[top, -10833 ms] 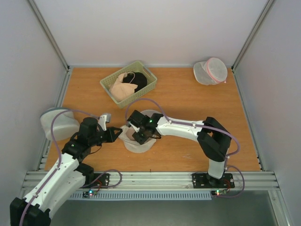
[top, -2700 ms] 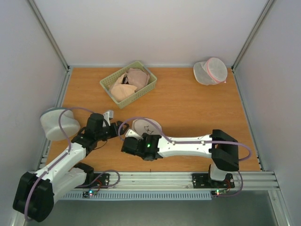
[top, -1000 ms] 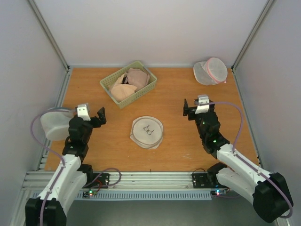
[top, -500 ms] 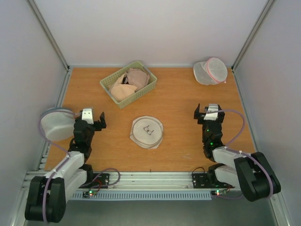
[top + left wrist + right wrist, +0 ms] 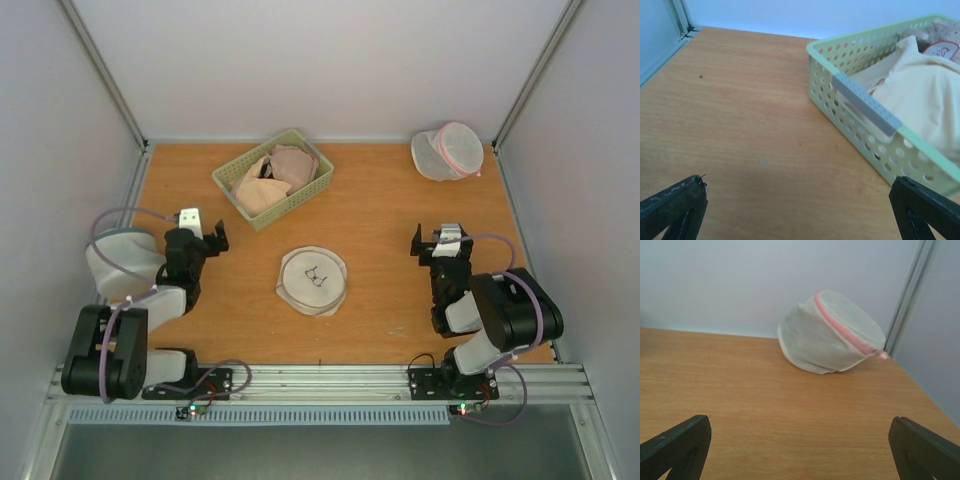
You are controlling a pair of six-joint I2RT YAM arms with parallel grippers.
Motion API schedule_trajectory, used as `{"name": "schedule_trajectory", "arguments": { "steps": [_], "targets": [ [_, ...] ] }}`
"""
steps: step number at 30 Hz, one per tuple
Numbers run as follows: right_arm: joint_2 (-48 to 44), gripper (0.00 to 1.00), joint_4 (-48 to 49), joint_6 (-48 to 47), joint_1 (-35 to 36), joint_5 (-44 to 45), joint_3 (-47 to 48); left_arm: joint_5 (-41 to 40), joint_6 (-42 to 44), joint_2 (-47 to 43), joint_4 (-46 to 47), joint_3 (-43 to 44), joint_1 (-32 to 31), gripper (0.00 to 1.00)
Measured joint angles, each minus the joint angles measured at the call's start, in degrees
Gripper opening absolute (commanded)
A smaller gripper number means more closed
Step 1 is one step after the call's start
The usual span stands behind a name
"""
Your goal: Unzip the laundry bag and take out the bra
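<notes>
The laundry bag lies flat and round on the table's middle, a small dark print on its top face. Its inside is not visible. A beige-pink bra rests in the green basket beside a cream one. My left gripper stands open, left of the bag, facing the basket, nothing between its fingertips. My right gripper is open to the right of the bag, and it is empty too.
A white mesh bag with a pink zip sits at the back right corner. A greyish-white mesh bag lies at the left edge beside the left arm. Metal frame posts and walls close in the table.
Both arms have folded back toward their bases, away from the bag, grippers now open. Earlier the right gripper was at the bag, and a beige-pink bra has since appeared in the basket.
</notes>
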Motion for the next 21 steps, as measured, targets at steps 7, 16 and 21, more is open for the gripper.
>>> {"name": "schedule_trajectory", "arguments": {
  "steps": [7, 16, 21],
  "targets": [
    [3.8, 0.98, 0.7, 0.1, -1.8, -5.4, 3.3, -0.8, 0.0, 6.4, -2.2, 7.8, 0.0, 0.99],
    [3.8, 0.98, -4.8, 2.1, -6.5, -14.2, 7.6, 6.1, 1.2, 6.9, -2.5, 7.8, 0.2, 1.0],
    [3.8, 0.98, -5.9, 3.1, -6.9, -16.6, 7.7, 5.7, 3.1, 5.0, 2.4, 3.3, 3.8, 0.99]
  ]
}}
